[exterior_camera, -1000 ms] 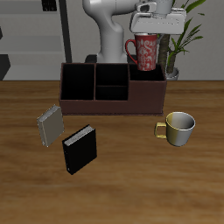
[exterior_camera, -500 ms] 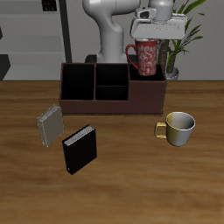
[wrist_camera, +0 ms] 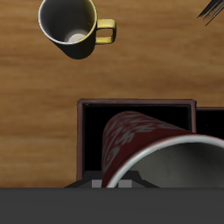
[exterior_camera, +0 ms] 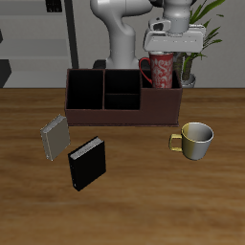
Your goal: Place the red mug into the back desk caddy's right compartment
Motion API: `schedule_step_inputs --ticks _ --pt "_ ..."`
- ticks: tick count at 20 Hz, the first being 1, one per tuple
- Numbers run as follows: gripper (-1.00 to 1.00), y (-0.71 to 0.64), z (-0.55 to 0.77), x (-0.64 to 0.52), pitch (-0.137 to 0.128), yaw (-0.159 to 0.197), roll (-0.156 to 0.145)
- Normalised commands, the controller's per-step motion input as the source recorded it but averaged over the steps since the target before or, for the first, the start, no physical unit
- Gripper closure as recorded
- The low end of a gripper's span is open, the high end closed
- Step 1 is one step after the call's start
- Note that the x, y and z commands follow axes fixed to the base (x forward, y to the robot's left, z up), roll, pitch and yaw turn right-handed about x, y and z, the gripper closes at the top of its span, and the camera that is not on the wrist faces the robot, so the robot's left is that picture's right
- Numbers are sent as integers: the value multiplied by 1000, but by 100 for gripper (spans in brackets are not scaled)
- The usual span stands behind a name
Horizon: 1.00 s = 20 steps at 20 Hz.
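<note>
Red mug (exterior_camera: 161,66): upright, hanging from the gripper (exterior_camera: 163,43) with its lower part sunk behind the caddy's front wall, inside the right compartment (exterior_camera: 162,96); whether its base touches the floor cannot be told.
Jaws: they grip the red mug at its rim; the fingers themselves are hidden by the gripper body in the exterior view and cut off in the wrist view.
Back desk caddy (exterior_camera: 122,116): one, directly below the jaws, on the worktop (exterior_camera: 144,191).
Hidden: the mug's base and the compartment floor beneath it.
Wrist view only: looks down the mug's patterned side (wrist_camera: 140,140) and into its grey rim, the black compartment (wrist_camera: 92,131) around it, a gap showing between mug and walls.
Exterior view only: the caddy's left cell, a grey book (exterior_camera: 55,138) and most of a black book (exterior_camera: 86,163), both well away from the jaws toward the worktop's front edge.
Both views: one yellowish-gold mug (exterior_camera: 196,140) outside the caddy, in front of its right end.
Count: two mugs, two books, one caddy.
Background: a plant (exterior_camera: 198,48) behind the gripper, partly covered by it.
</note>
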Motion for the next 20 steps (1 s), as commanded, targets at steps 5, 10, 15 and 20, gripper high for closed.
schedule_step_inputs --ticks 5,10,15,20 --pt "100 37 -116 21 9 -21 17" --pt "100 15 -147 -10 -9 -11 5" --pt "100 121 -224 -27 3 1 28" --pt "100 58 -103 -13 4 -18 17"
